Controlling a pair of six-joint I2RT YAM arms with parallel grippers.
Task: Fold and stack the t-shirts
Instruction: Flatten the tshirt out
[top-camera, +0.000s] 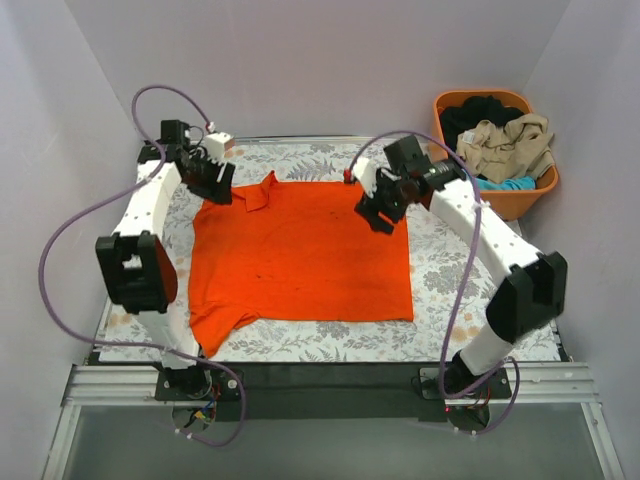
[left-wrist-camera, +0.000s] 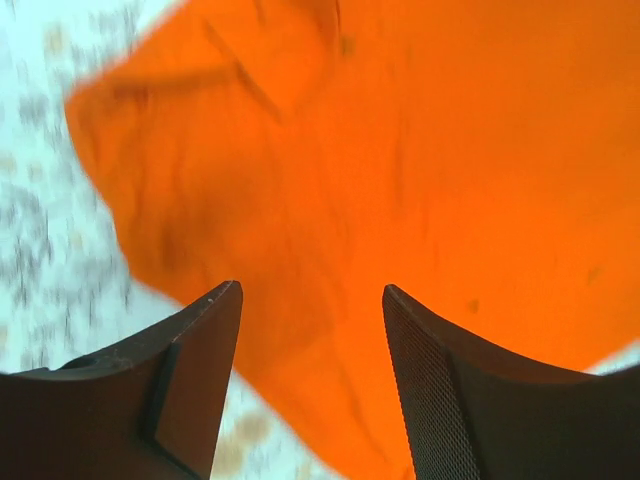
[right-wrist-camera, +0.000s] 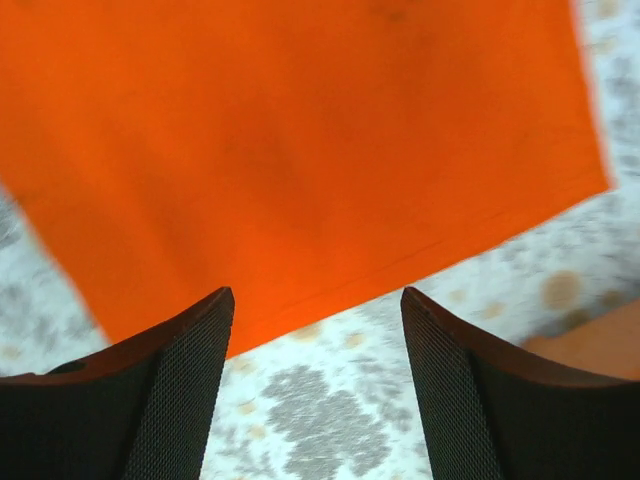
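A bright orange t-shirt (top-camera: 300, 255) lies spread flat on the flowered table cover, its collar (top-camera: 262, 190) at the far left and one sleeve (top-camera: 215, 325) at the near left. My left gripper (top-camera: 218, 186) is open and empty well above the shirt's far left corner; the left wrist view shows the cloth (left-wrist-camera: 420, 180) under its fingers (left-wrist-camera: 200, 370). My right gripper (top-camera: 377, 215) is open and empty over the shirt's far right edge; the right wrist view shows that edge (right-wrist-camera: 400, 265). Beige (top-camera: 512, 145), black (top-camera: 480, 110) and turquoise (top-camera: 515, 184) t-shirts sit in the basket.
An orange plastic basket (top-camera: 520, 200) stands off the table's far right corner. The flowered cover (top-camera: 470, 290) shows around the shirt. White walls close in the back and both sides. A metal rail (top-camera: 320, 385) runs along the near edge.
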